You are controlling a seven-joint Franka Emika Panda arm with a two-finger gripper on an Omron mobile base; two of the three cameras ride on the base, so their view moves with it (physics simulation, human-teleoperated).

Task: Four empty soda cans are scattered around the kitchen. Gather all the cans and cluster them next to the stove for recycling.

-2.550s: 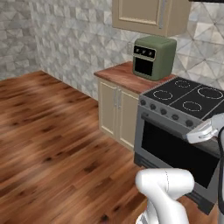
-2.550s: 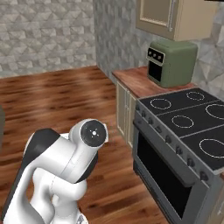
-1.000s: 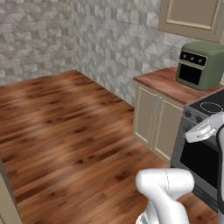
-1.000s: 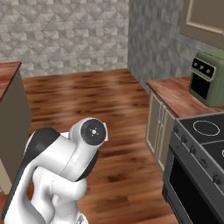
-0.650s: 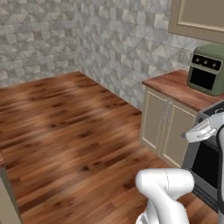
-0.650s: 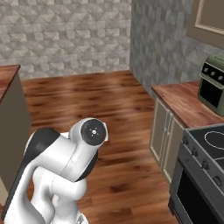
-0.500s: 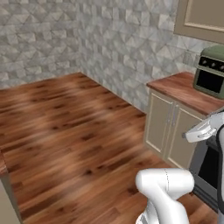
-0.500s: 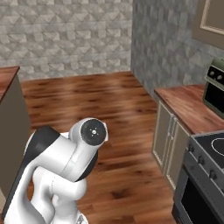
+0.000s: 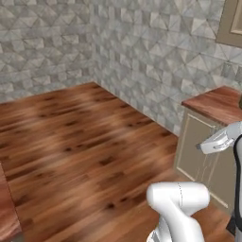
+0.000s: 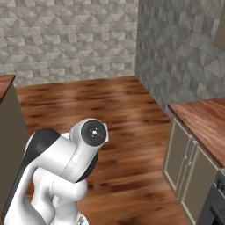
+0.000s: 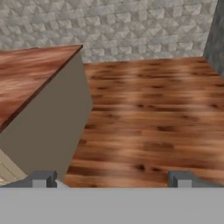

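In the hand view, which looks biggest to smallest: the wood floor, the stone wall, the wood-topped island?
1. Wood floor, largest.
2. Wood-topped island, though it's nearest the camera, which inflates it.
3. Stone wall, a far strip; the ranking against the island is unsure.

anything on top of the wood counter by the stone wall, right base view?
The visible stretch of the wood counter is bare, cream cabinet doors below it. Its far end runs out of frame, so that part is unknown.

Open wood floor (image 9: 80, 137) is seen ahead, wide and unobstructed out to the stone-tiled walls (image 10: 70, 39). Passage on the right is bounded by a wood-topped counter (image 10: 204, 121) over cream cabinet doors (image 10: 184, 165). On the left, a grey-sided island with a wooden top (image 11: 30, 83) blocks the near side; floor runs free beside it.
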